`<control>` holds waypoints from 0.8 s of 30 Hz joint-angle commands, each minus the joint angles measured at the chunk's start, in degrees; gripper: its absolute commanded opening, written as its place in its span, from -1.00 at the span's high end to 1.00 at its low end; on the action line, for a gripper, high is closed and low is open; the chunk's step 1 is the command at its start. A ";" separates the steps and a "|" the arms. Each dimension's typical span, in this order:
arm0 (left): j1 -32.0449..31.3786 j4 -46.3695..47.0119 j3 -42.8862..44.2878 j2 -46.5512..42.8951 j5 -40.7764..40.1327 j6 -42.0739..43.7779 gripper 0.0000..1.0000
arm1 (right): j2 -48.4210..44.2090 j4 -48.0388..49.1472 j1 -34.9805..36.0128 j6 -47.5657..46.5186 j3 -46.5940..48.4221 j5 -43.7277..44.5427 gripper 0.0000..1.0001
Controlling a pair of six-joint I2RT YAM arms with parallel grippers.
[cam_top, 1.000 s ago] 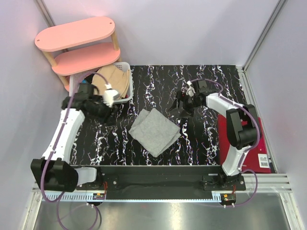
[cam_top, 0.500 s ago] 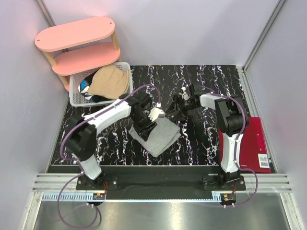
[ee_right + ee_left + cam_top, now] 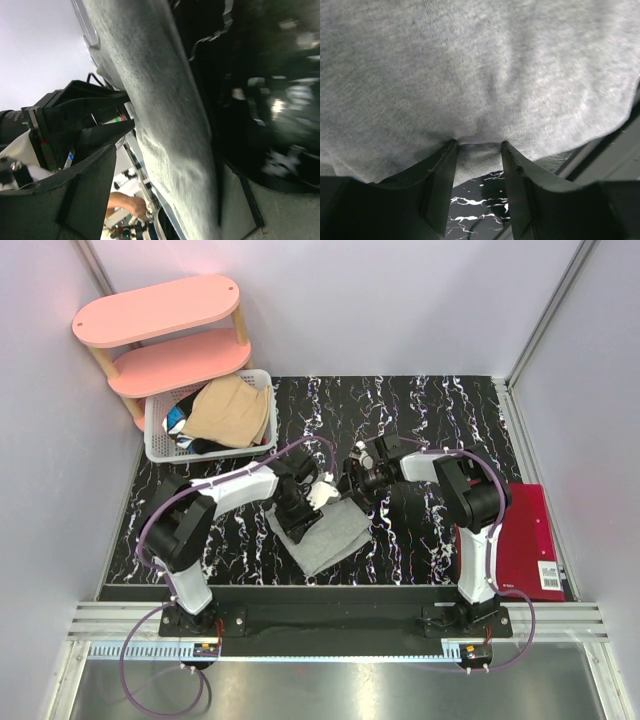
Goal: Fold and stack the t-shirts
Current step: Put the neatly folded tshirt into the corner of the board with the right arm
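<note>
At grey t-shirt [image 3: 335, 537]: L hand [image 3: 477, 150] part open + R hand [image 3: 172, 170] closing on fabric; tips hidden frm above.

black white-veined table [image 3: 430, 410] with folded grey t-shirt [image 3: 335, 540] near centre, white basket [image 3: 157, 435] at far-left corner

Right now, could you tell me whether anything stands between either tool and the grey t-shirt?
Nothing visible does. The left tool is part open at the grey t-shirt, and its fabric also runs between the fingers of the right tool.
</note>
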 commanded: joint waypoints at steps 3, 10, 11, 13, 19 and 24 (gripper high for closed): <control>-1.46 6.42 -4.03 -3.78 -3.23 0.18 0.07 | 1.23 -3.01 3.95 -2.83 -3.48 8.72 -0.55; -1.46 8.61 -4.83 -3.96 -2.88 -0.97 0.07 | 0.18 -2.84 5.44 -1.87 -3.40 7.67 -0.22; -1.46 8.62 -4.92 -4.04 -2.79 -1.23 0.07 | 0.09 -2.83 5.62 -1.69 -3.13 6.97 -0.17; -1.46 8.62 -4.83 -4.22 -2.79 -1.32 0.07 | 0.09 -2.83 6.32 -1.43 -2.17 6.79 0.00; -1.37 8.09 -4.13 -7.38 -5.24 -1.58 0.07 | 1.32 -2.22 6.50 0.50 1.17 4.24 0.97; -0.06 7.39 -3.16 -16.77 -13.76 0.70 0.03 | 1.59 0.50 -0.51 6.73 3.89 5.29 1.00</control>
